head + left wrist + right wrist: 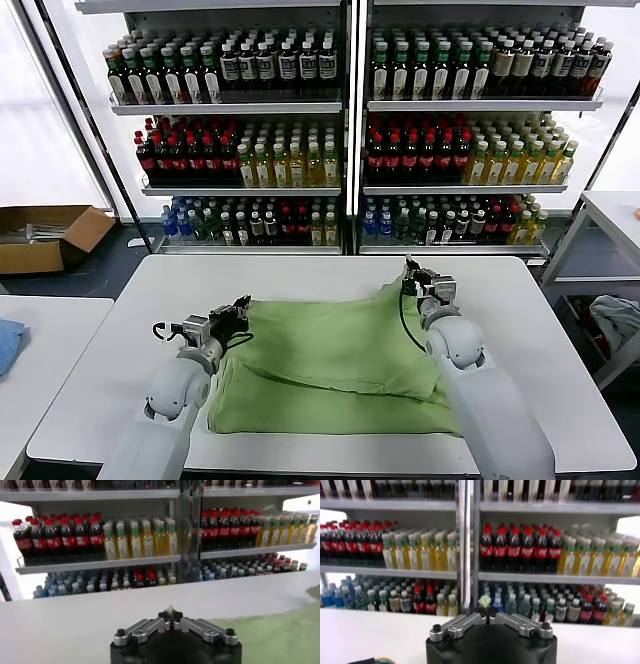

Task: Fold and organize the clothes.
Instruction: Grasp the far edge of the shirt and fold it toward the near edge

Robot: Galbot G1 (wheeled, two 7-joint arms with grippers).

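1. On the white table [300, 275], seen from the head view, the light green polo shirt [330, 360] lies spread flat and partly folded, its long axis running across the table from the robot's left to its right. One corner of the shirt rises toward the shelves of bottles [340, 130] behind the table.
2. At the shirt's left edge, the left gripper [240, 308] is closed with a pinch of green fabric between its fingers.
3. At the shirt's raised far-right corner, the right gripper [412, 272] is closed on the fabric and holds that corner lifted off the table.
4. Beside the table, a cardboard box [45, 235] sits on the floor to the robot's left, and a blue cloth [8, 342] lies on a neighbouring table on that side.
5. From the left wrist view, the left gripper [171, 615] has its fingers pressed together, a small tuft of pale green showing at the tips; more of the shirt [280, 635] lies on the table beside it.
6. From the right wrist view, the right gripper [485, 608] is likewise clamped shut, a scrap of green cloth peeking from between the fingertips, the bottle shelves [520, 545] beyond.
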